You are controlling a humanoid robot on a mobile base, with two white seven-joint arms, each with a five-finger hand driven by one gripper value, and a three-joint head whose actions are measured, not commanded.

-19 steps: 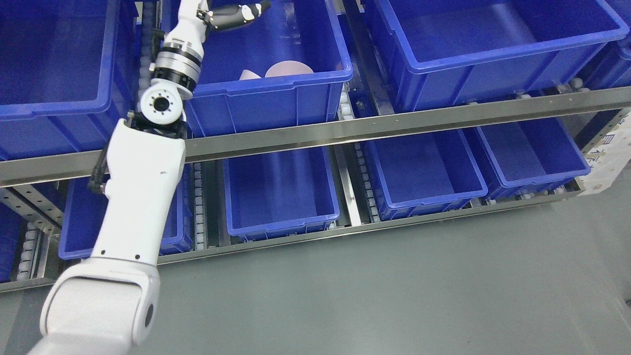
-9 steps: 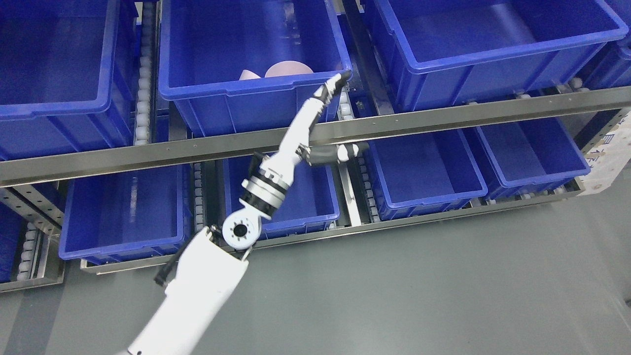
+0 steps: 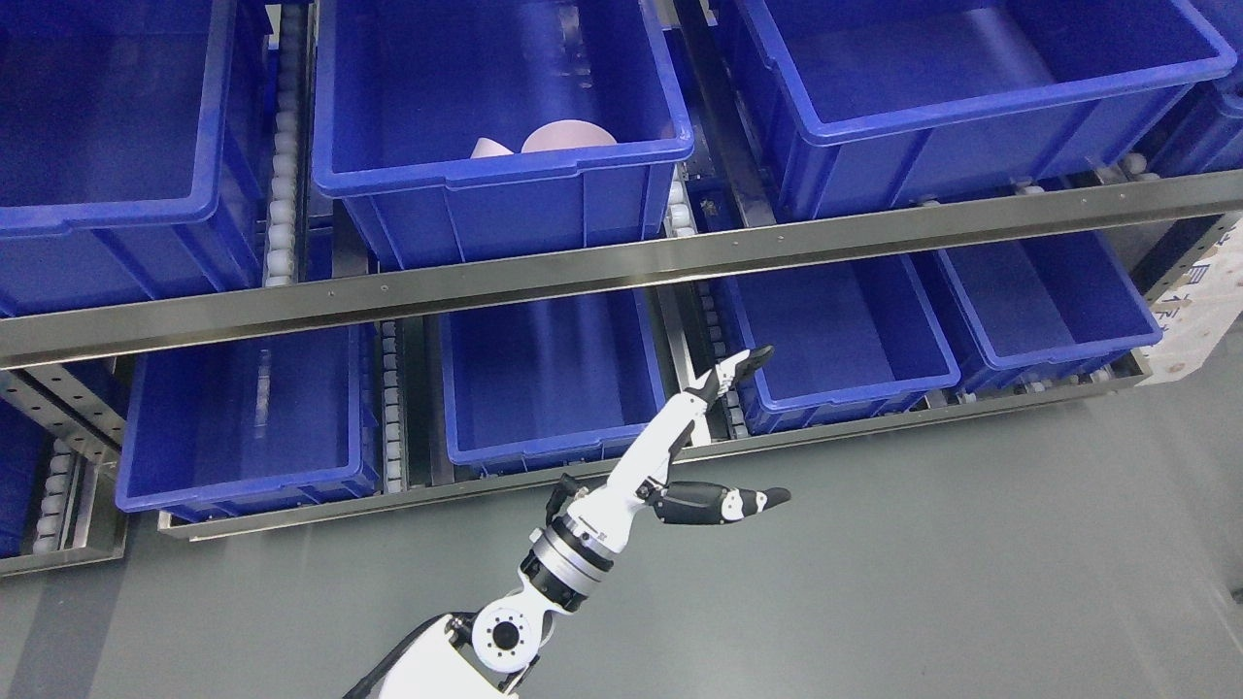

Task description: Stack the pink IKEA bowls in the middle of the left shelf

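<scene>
Lowered from bin [image 3: 500, 175], left robot hand [image 3: 680, 456] (fingers spread, empty).

Nine blue bins [image 3: 505, 146]; seemingly two pink bowls [image 3: 568, 136].

Blue print on white box [image 3: 1204, 311] illegible.

Illumination is even, cool and moderately bright, with soft vertical glare streaks on the inner walls of the glossy blue plastic bins [image 3: 544, 379] and a bright sheen along the brushed steel shelf rail [image 3: 621, 277]. The bin interiors at far left are only slightly darker. Focus is sharp throughout, with a tilted frame.
</scene>
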